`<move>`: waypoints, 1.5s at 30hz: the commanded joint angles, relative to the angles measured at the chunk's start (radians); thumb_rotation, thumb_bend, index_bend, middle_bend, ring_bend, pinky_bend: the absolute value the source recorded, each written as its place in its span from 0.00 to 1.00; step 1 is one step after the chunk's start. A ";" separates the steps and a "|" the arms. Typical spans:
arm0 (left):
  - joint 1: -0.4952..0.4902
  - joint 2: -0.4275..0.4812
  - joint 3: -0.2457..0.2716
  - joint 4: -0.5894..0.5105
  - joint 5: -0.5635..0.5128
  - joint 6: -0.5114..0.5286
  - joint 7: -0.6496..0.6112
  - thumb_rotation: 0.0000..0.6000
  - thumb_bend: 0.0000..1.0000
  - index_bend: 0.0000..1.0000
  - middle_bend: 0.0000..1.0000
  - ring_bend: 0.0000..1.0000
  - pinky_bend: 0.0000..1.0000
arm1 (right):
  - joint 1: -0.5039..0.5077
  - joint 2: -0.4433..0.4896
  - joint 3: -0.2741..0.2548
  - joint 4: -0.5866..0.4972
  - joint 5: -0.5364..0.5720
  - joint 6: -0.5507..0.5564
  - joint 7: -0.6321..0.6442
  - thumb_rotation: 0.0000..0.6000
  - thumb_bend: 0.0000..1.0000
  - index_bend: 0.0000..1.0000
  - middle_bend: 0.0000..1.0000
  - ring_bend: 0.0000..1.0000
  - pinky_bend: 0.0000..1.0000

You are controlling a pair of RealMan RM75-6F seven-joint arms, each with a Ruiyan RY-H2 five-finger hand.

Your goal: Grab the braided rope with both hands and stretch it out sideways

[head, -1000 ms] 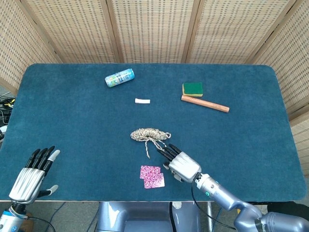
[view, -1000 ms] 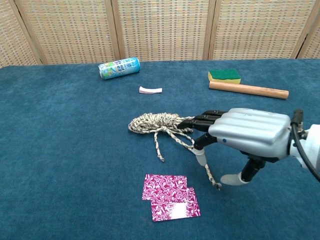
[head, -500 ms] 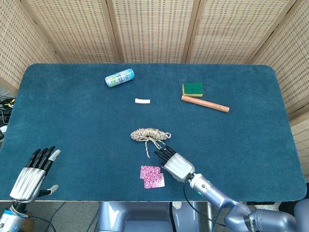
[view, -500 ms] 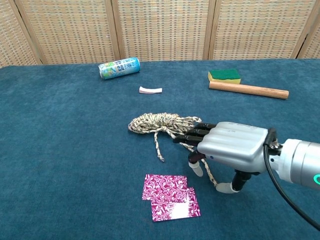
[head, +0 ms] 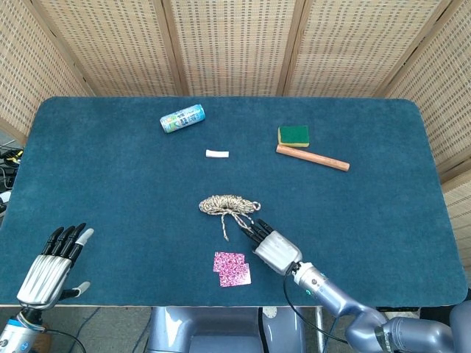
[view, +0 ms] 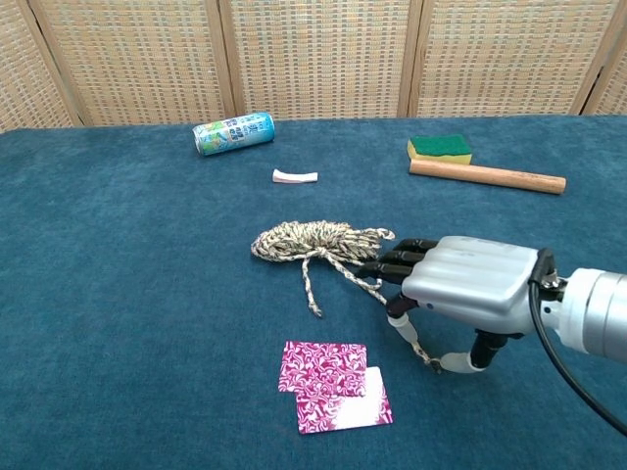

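Right hand point(view: 460, 286) shifted slightly right, fingers spread over rope point(view: 312, 240) tail, gripping nothing; left hand point(head: 48, 266) open, idle.

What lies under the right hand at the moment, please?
A loose tail of the braided rope runs beneath the right hand, over the blue table. Whether the fingers touch it is hidden.

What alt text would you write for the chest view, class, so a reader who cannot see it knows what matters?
The robot's right hand hovers over a loose tail of the braided rope, bundled mid-table on a blue cloth; whether it grips the tail is unclear. Pink patterned cards lie in front; a can, sponge and wooden stick lie behind.
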 commanded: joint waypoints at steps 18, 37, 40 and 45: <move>-0.005 -0.002 0.002 0.001 -0.006 -0.006 0.005 1.00 0.00 0.00 0.00 0.00 0.00 | 0.032 -0.033 -0.020 0.010 0.037 0.006 -0.078 1.00 0.27 0.48 0.00 0.00 0.00; -0.008 -0.003 0.004 0.000 -0.010 -0.009 0.006 1.00 0.00 0.00 0.00 0.00 0.00 | 0.052 -0.058 -0.036 0.033 0.052 0.020 -0.117 1.00 0.40 0.54 0.00 0.00 0.00; -0.009 -0.004 0.005 0.001 -0.010 -0.009 0.007 1.00 0.00 0.00 0.00 0.00 0.00 | 0.056 -0.065 -0.038 0.038 0.056 0.020 -0.122 1.00 0.40 0.55 0.00 0.00 0.00; -0.010 -0.004 0.005 0.001 -0.012 -0.012 0.007 1.00 0.00 0.00 0.00 0.00 0.00 | 0.060 -0.074 -0.039 0.046 0.061 0.023 -0.125 1.00 0.40 0.55 0.00 0.00 0.00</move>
